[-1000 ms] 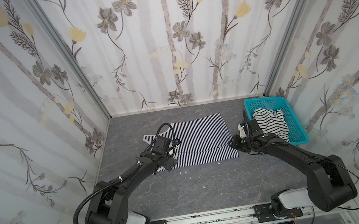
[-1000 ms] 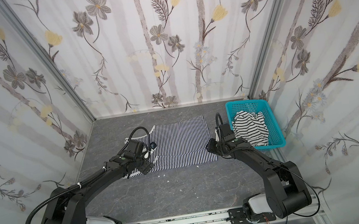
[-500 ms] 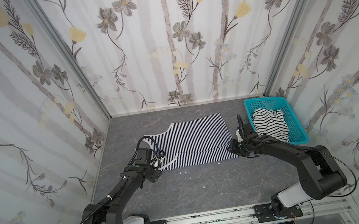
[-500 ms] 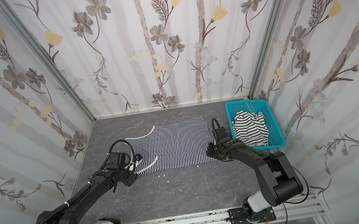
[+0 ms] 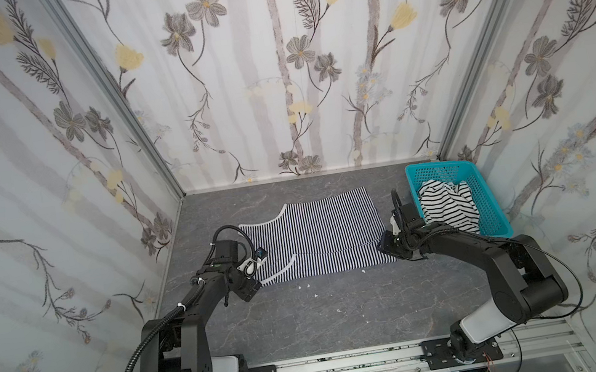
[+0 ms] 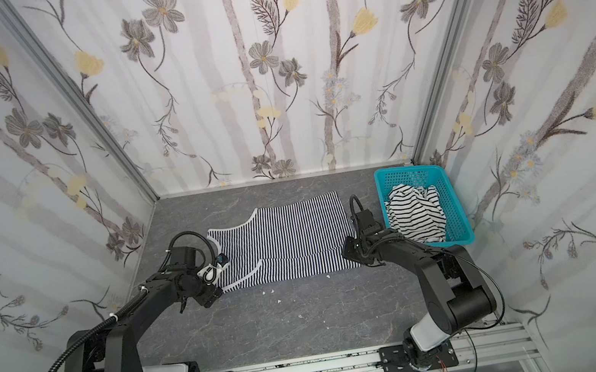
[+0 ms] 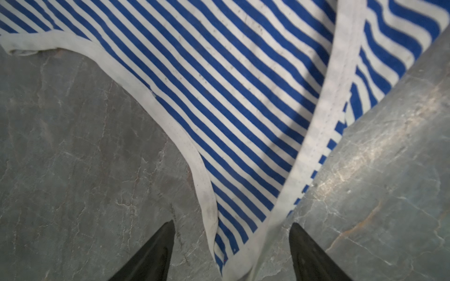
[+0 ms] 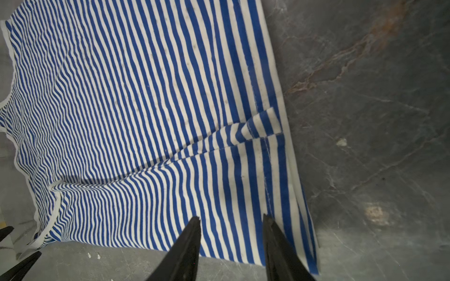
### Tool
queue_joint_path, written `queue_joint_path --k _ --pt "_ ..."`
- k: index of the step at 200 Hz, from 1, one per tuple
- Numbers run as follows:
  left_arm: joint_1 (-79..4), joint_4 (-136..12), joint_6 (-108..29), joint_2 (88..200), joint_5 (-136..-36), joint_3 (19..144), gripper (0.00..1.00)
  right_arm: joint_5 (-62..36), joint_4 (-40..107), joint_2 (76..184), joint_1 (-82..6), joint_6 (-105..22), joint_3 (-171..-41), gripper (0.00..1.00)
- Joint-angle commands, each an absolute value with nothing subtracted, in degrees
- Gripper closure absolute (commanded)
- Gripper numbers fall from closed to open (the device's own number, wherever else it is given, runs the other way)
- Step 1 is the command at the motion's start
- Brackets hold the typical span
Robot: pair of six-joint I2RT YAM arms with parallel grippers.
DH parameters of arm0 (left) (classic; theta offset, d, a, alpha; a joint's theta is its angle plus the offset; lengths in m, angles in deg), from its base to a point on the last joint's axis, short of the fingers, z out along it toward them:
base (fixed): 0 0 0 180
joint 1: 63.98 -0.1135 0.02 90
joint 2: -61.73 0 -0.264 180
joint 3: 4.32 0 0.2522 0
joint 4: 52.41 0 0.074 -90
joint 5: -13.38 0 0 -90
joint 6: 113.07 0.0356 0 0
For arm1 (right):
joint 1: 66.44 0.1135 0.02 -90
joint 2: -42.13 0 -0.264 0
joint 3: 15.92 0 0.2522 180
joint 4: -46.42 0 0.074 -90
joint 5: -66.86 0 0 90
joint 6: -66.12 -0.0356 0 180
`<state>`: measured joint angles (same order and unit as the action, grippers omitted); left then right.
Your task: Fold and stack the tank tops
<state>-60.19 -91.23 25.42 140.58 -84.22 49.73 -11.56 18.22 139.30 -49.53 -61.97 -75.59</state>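
Observation:
The finely striped navy-and-white tank top (image 5: 319, 231) (image 6: 284, 237) lies spread on the grey table, its near part folded over along its length. My left gripper (image 5: 251, 284) (image 7: 231, 226) stands open at the top's left end. The near strap's white-trimmed tip (image 7: 233, 245) lies loose between the fingers. At the right hem, near the front corner, my right gripper (image 5: 385, 242) (image 8: 231, 216) hovers over the cloth (image 8: 146, 109), jaws apart, holding nothing. The wider-striped white tank top (image 5: 447, 204) (image 6: 416, 213) lies crumpled in the basket.
The turquoise basket (image 5: 491, 206) (image 6: 455, 207) stands at the back right, close behind my right arm. A few white scraps (image 5: 305, 286) lie on the table just in front of the top. Flowered walls close in the back and both sides.
My left gripper moved left to the top's left end; the straps now lie flat. The right gripper has hardly moved.

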Motion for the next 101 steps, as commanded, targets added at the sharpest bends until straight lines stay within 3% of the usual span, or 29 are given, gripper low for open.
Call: queue_joint_path --k 1,41,55,68,101 --pt "-60.8 -93.2 27.8 141.9 -86.3 50.4 0.25 -12.8 19.9 140.0 -49.5 -61.7 -76.3 0.56" --pt "-61.7 -94.1 28.9 146.3 -86.3 51.7 0.36 -13.1 19.7 141.2 -49.7 -61.2 -76.9 0.56" --pt "-62.3 -94.4 29.4 147.1 -86.6 52.3 0.57 -13.4 19.4 141.4 -49.9 -61.2 -76.8 0.56" --pt "-62.9 -94.6 29.7 147.6 -86.6 53.2 0.68 -13.8 19.0 141.7 -49.9 -61.0 -76.9 0.56" --pt "-63.8 -97.0 30.8 147.5 -87.8 56.0 0.71 -14.9 18.2 142.3 -50.0 -60.7 -76.9 0.56"
